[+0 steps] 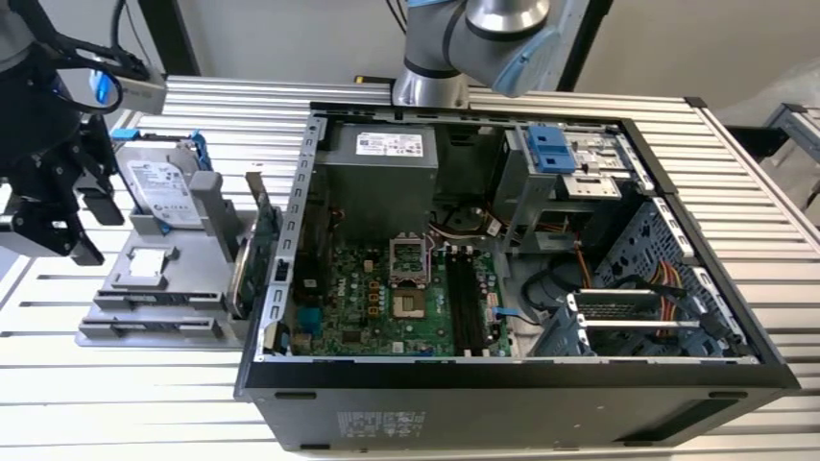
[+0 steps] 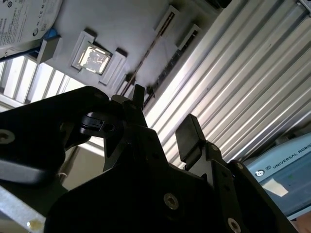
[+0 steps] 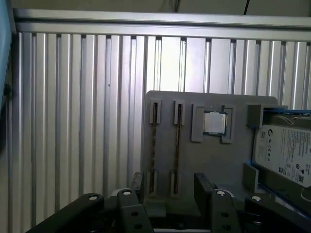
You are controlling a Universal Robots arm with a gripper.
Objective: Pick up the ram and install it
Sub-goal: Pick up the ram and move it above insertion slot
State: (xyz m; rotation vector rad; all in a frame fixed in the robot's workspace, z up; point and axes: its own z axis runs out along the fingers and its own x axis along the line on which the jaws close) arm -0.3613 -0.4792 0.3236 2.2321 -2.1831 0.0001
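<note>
While gripper (image 2: 164, 112) hangs spread, ram (image 2: 150, 48) (edgewise) beneath.

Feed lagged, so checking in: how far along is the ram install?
Nothing done: the ram sits in the gray tray, and the motherboard slots look empty. In hand: the open gripper hovers over the tray, holding nothing. Left: pickup and install.

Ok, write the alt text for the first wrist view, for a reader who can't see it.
The open gripper hangs above a gray fixture plate on a ribbed metal table, over the plate's two narrow slots, where the ram stands on edge. Beside the slots lie a square processor chip and a hard drive in a blue frame.
</note>
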